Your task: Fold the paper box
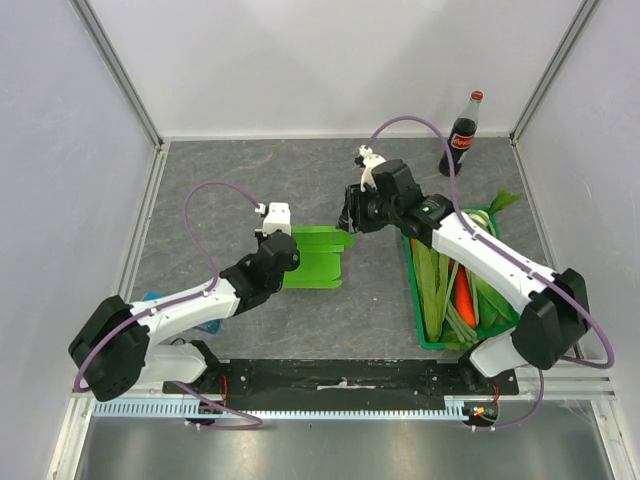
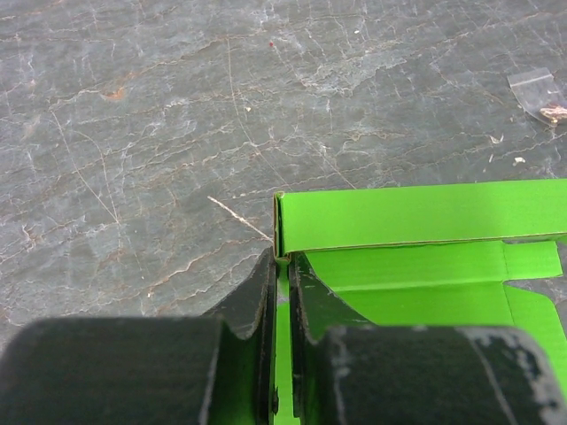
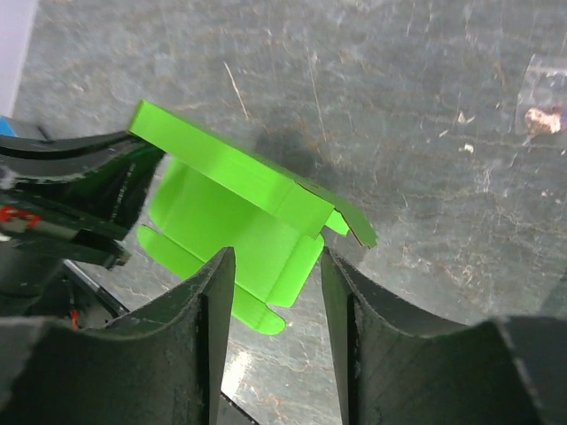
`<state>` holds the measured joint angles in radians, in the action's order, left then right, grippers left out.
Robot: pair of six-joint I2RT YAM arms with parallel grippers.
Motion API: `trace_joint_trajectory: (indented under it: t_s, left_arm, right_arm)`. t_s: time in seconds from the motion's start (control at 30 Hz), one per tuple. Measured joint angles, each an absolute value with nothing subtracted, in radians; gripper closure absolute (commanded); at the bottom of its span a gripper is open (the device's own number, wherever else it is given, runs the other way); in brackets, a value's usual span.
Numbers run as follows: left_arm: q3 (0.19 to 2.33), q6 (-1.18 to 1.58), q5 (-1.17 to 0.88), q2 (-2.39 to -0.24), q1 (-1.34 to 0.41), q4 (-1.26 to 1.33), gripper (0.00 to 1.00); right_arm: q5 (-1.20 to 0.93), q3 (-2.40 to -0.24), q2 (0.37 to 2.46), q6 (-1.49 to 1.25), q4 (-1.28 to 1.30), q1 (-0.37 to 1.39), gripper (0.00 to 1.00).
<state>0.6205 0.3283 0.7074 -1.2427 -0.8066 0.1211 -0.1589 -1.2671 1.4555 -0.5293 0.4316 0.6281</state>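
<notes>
At the middle of the grey stone-patterned bench (image 1: 200,170), the small lime-green thin-card paper box (image 1: 318,258) is partly folded, one long wall raised, with the left claw (image 2: 283,266) pinched narrowly on its left edge. The right claw (image 3: 276,274) hovers over the opposite end with its jaws apart, holding nothing. Since only one thin edge is gripped, a push from the right claw could swing or buckle the card, and the raised wall could spring flat.

One paper box (image 1: 318,257), one crate (image 1: 440,345), one carrot (image 1: 465,290), one cola bottle (image 1: 461,135), one blue block (image 1: 152,296), perhaps five green stalks (image 1: 432,275).
</notes>
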Motion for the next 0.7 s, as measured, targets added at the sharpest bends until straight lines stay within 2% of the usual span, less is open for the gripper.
trace_joint_trajectory:
  t_s: [0.3,0.7]
  left_arm:
    - [0.615,0.328,0.729,-1.242,-0.823,0.121,0.98]
    - [0.603,0.328,0.747,-1.227,-0.832,0.116,0.98]
  right_arm:
    - [-0.16,-1.267,1.509,-0.532,0.442,0.644,0.52]
    - [-0.224,-1.184,1.549,-0.639,0.309,0.636,0.51]
